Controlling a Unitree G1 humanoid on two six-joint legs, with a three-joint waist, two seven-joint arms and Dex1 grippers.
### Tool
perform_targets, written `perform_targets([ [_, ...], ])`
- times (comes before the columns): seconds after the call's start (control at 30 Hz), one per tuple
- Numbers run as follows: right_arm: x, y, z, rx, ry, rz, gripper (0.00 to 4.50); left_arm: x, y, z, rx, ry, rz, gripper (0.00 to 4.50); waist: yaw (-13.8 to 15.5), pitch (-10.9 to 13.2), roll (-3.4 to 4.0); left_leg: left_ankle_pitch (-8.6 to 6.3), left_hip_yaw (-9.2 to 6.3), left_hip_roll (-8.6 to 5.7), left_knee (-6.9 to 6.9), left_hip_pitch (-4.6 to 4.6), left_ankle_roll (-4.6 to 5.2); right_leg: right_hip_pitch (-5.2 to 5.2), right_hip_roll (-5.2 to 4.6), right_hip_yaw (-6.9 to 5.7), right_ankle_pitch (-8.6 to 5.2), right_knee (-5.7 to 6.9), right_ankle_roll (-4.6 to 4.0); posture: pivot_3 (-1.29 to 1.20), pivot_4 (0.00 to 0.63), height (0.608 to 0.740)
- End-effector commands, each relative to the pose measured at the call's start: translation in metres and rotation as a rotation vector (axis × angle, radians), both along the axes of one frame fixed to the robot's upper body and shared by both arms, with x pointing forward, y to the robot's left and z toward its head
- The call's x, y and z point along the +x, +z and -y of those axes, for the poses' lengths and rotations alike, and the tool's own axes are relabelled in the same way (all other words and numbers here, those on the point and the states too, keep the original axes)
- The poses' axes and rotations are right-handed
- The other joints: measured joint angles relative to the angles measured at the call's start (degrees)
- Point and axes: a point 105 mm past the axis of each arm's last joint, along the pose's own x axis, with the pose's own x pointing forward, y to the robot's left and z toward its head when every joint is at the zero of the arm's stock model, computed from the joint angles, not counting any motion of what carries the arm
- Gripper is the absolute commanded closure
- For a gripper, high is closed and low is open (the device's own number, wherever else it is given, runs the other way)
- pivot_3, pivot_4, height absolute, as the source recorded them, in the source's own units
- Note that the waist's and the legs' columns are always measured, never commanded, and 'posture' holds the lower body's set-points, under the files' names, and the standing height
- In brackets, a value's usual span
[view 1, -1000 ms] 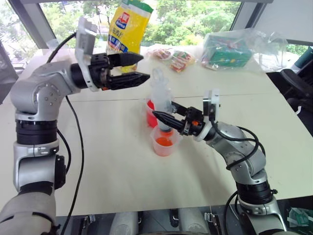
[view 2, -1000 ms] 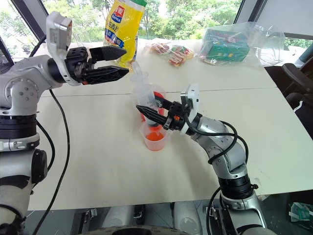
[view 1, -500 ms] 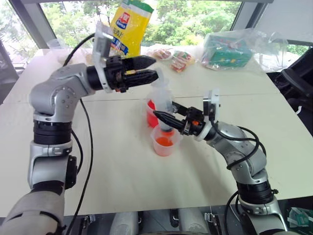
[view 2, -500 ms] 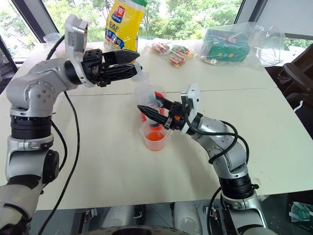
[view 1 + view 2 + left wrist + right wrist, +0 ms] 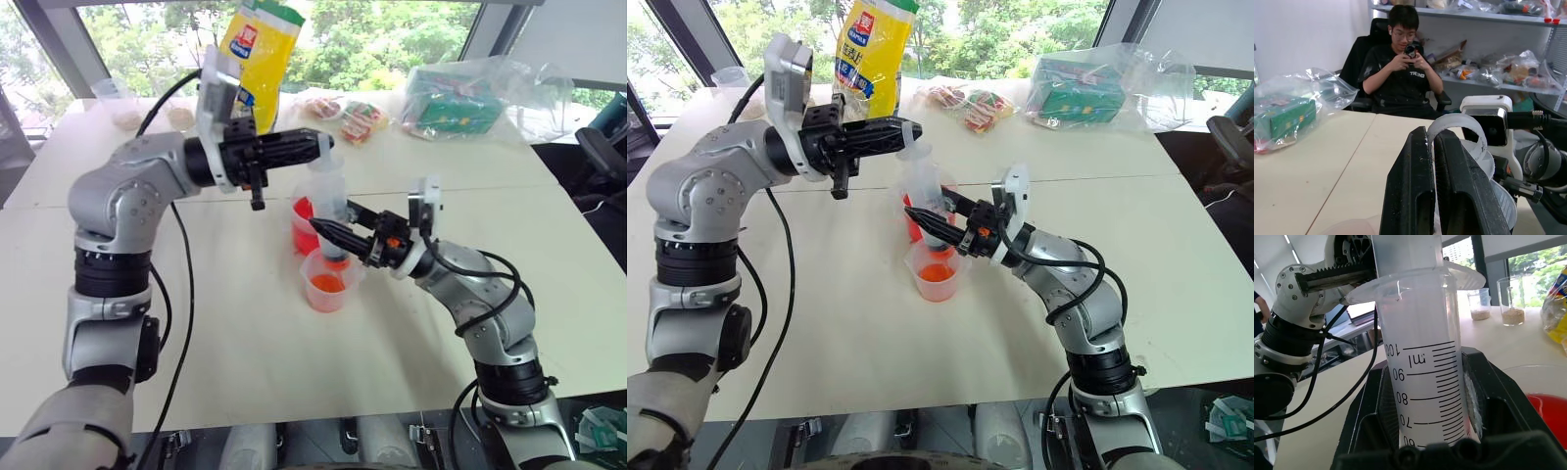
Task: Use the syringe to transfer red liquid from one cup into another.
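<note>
Syringe [image 5: 924, 191] | right gripper [image 5: 926, 223] clamps barrel over shorter cup [image 5: 937, 274], 6 o'clock of red cup [image 5: 306, 223] | left gripper [image 5: 903, 131] shut on plunger top | press straight, slowly.

Lab: cluttered shelves [image 5: 1488, 58], white table [image 5: 245, 333], windows [image 5: 372, 29].

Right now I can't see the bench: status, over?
Right gripper shut on syringe barrel, upright over shorter cup. Left gripper shut at plunger top. Taller red cup just behind.
</note>
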Motion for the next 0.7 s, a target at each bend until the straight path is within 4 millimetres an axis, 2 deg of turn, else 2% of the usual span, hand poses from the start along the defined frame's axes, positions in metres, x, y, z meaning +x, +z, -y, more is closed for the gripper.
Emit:
perform_targets([
  [0.03, -0.011, 0.04, -0.005, 0.077, 0.041, 0.13, 3.08, -0.011, -0.01, 0.013, 0.059, -0.073, 0.001, 4.46, 0.0, 0.0, 0.0, 0.0, 0.0, 0.0, 0.0, 0.0, 0.0, 0.0, 0.0, 0.0, 0.0, 0.0, 0.0, 0.0, 0.15, 0.74],
  [0.27, -0.013, 0.057, -0.004, 0.111, 0.047, 0.148, 3.08, -0.012, -0.015, 0.014, 0.069, -0.079, -0.014, 4.46, 0.0, 0.0, 0.0, 0.0, 0.0, 0.0, 0.0, 0.0, 0.0, 0.0, 0.0, 0.0, 0.0, -0.01, 0.0, 0.0, 0.15, 0.74],
  [0.6, -0.013, 0.068, -0.003, 0.135, 0.047, 0.149, 3.08, -0.022, -0.013, 0.023, 0.077, -0.101, -0.032, 4.46, 0.0, 0.0, 0.0, 0.0, -0.01, 0.0, 0.0, 0.0, 0.0, 0.0, 0.0, 0.0, 0.0, -0.01, 0.0, 0.0, 0.15, 0.74],
  [0.7, -0.014, 0.068, -0.003, 0.138, 0.049, 0.138, 3.08, -0.019, -0.012, 0.023, 0.087, -0.083, -0.03, 4.46, 0.0, 0.0, 0.0, 0.0, -0.01, 0.0, 0.0, 0.0, 0.0, 0.0, 0.0, 0.0, 0.0, 0.0, 0.0, 0.0, 0.15, 0.74],
])
